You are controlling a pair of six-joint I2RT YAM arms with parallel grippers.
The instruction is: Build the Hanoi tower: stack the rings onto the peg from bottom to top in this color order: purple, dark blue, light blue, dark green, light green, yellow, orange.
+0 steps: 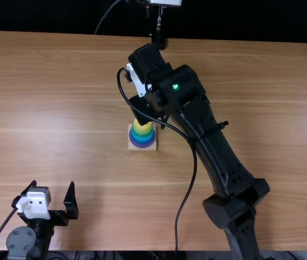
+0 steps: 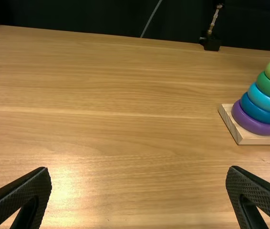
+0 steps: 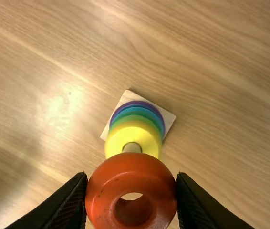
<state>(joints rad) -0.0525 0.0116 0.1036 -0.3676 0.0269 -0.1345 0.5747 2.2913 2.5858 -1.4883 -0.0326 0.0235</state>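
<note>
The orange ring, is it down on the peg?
No, the right gripper holds the orange ring, and the peg pokes up bare through the yellow ring.

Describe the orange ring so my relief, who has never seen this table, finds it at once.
On the wooden table stands a square base with a stack of colored rings. In the right wrist view, look in front of it, between the fingers of the right gripper: that is the orange ring. Unlike the yellow ring and the others, it is off the peg.
</note>
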